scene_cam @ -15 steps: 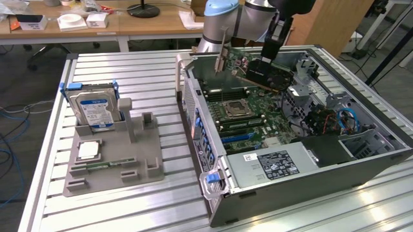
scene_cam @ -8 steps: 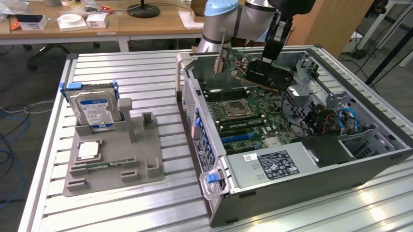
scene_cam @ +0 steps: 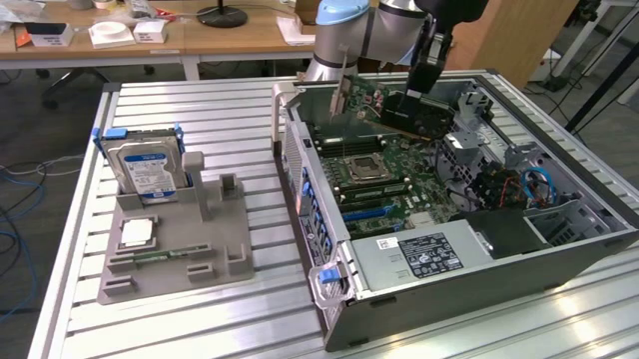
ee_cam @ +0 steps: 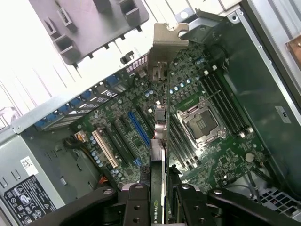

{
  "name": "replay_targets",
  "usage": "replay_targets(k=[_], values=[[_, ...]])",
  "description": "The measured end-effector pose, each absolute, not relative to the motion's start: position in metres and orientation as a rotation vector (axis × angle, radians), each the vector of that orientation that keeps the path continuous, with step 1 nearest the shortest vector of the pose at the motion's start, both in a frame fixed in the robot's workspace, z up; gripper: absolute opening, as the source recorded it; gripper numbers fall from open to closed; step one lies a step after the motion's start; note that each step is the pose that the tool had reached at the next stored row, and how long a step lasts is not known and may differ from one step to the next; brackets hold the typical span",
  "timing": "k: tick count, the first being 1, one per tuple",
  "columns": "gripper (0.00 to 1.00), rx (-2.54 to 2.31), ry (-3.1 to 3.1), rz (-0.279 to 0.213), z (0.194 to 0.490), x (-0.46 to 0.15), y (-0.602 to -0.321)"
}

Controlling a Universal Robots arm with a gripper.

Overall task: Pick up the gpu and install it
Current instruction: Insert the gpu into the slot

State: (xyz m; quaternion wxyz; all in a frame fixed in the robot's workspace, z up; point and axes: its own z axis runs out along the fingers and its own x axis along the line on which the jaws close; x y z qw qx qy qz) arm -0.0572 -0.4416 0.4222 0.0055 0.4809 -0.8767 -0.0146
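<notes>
In the wrist view the black fingers (ee_cam: 141,207) are clenched on the gpu (ee_cam: 159,141), seen edge-on with its silver bracket at the far end, hanging over the motherboard (ee_cam: 211,155) beside the blue slot (ee_cam: 138,127). In the exterior view the gripper (scene_cam: 414,105) holds the gpu (scene_cam: 384,108) tilted above the board, inside the open computer case (scene_cam: 479,292) near its far end. On the counter (scene_cam: 200,321), toward the exterior view's left, a grey holder (scene_cam: 200,239) carries an upright hard drive (scene_cam: 148,170).
</notes>
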Motion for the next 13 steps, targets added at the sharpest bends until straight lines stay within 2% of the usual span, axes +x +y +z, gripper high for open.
replay_targets(k=[13], values=[[0.26, 1.622, -2.676, -0.045, 0.4219, -0.0572, -0.4416]])
